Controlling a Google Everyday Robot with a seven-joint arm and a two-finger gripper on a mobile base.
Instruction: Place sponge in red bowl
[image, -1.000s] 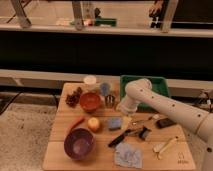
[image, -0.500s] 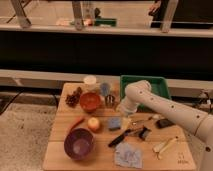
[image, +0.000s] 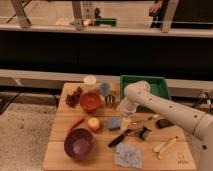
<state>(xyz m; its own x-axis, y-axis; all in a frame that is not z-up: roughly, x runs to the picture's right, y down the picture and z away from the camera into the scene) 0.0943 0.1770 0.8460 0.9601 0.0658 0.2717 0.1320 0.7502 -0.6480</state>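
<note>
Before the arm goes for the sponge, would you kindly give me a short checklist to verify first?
1. Gripper open: ok; it hangs just right of the sponge.
2. Sponge lying free on the wooden board, not held: ok.
3. Gripper centred over the sponge: not ok; it sits off to the sponge's right.
4. Red bowl upright, mouth up: ok.
5. Way to the bowl: the apple stands left of the sponge, so lifting over it is probably wise: cannot tell.
6. Blue cloth apart from the sponge: ok.

Dim, warm overhead light; soft shadows.
</note>
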